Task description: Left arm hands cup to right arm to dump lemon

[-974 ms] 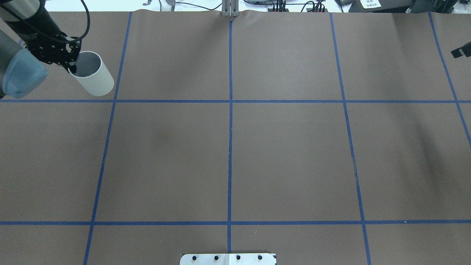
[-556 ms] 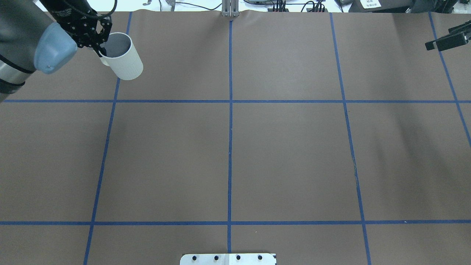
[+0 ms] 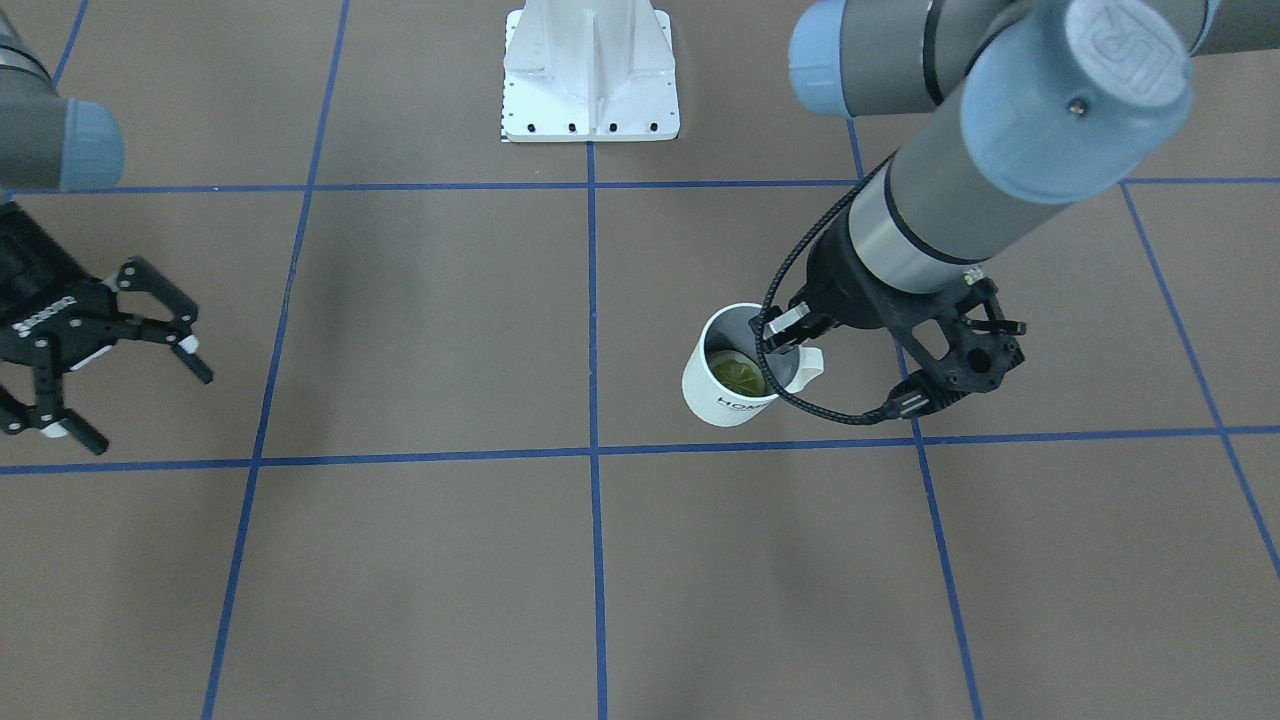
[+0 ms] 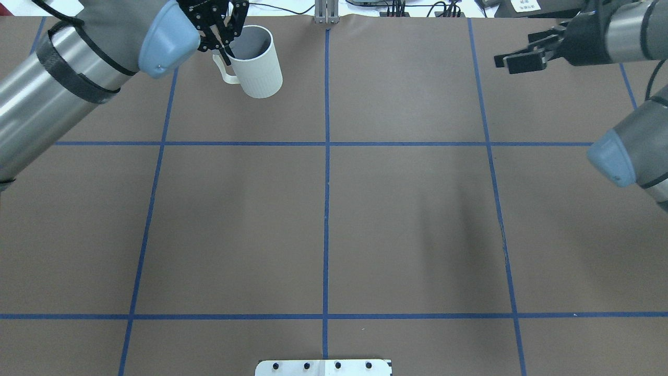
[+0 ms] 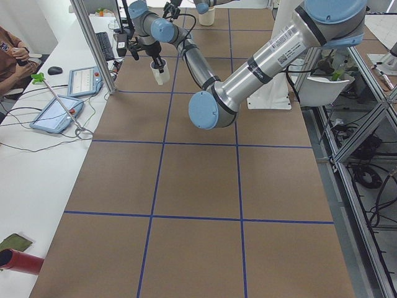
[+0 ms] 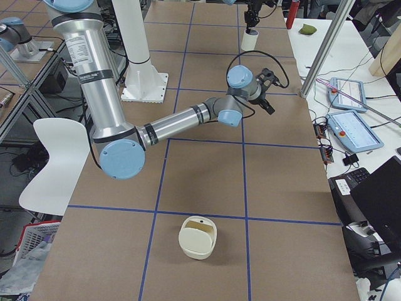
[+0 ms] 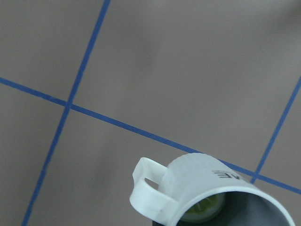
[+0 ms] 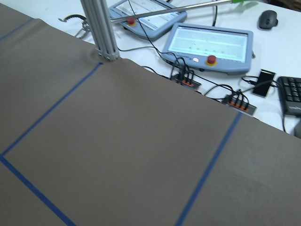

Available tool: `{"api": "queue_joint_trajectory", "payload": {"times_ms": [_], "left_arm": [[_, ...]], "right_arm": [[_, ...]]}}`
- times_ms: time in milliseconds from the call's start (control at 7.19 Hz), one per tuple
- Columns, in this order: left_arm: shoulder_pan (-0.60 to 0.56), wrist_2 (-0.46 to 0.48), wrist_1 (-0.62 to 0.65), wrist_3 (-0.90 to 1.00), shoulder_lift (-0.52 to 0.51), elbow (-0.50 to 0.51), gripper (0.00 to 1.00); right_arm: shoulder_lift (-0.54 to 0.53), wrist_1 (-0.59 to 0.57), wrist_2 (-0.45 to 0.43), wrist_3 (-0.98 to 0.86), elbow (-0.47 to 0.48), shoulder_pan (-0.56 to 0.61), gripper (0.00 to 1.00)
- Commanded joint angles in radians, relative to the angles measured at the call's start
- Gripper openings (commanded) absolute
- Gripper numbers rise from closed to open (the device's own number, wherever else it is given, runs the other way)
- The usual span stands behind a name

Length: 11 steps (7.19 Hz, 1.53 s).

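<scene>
My left gripper [image 3: 787, 335] is shut on the rim of the cream-white cup [image 3: 735, 370], next to its handle, and holds it upright over the table. The yellow-green lemon [image 3: 738, 376] lies inside the cup. In the overhead view the cup [image 4: 257, 62] hangs near the far edge, left of the centre line, under the left gripper [image 4: 225, 48]. The left wrist view shows the cup [image 7: 197, 188] with the lemon [image 7: 203, 212] in it. My right gripper [image 3: 130, 395] is open and empty, far to the cup's side, and also shows in the overhead view [image 4: 522, 55].
The white robot base plate [image 3: 590, 100] sits at the near edge. A metal post [image 4: 326, 13], cables and teach pendants [image 8: 209, 44] line the far edge. A cream container [image 6: 197, 237] stands on the table's right end. Blue tape lines grid the brown table [image 4: 407, 219].
My left arm has carried the cup rightward and toward the far edge. My right gripper has come in from the right edge toward the middle.
</scene>
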Motion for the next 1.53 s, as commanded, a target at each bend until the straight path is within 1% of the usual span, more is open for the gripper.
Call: {"api": "queue_joint_trajectory", "payload": {"times_ms": [0, 139, 278, 417, 556, 695, 1113, 1391], "left_arm": [[0.009, -0.051, -0.012, -0.027, -0.053, 0.049, 0.0], [0.009, -0.055, -0.028, -0.027, -0.059, 0.055, 0.0], [0.009, -0.106, -0.048, -0.028, -0.059, 0.077, 0.0], [0.009, -0.141, -0.064, -0.049, -0.059, 0.081, 0.0], [0.009, -0.176, -0.099, -0.071, -0.061, 0.08, 0.0], [0.013, -0.198, -0.11, -0.07, -0.061, 0.078, 0.0], [0.087, -0.198, -0.14, -0.073, -0.061, 0.072, 0.0], [0.102, -0.2, -0.142, -0.073, -0.075, 0.071, 0.0]], "right_arm": [[0.077, 0.007, -0.073, 0.015, 0.071, -0.131, 0.99], [0.077, 0.007, -0.093, 0.015, 0.106, -0.163, 0.99], [0.077, 0.012, -0.128, 0.015, 0.131, -0.204, 0.99], [0.077, 0.091, -0.225, 0.014, 0.128, -0.276, 0.99], [0.077, 0.107, -0.289, 0.008, 0.127, -0.321, 0.99], [0.077, 0.108, -0.291, 0.006, 0.124, -0.335, 0.99], [0.077, 0.108, -0.293, 0.006, 0.125, -0.346, 0.99], [0.077, 0.108, -0.293, 0.005, 0.12, -0.347, 0.99]]}}
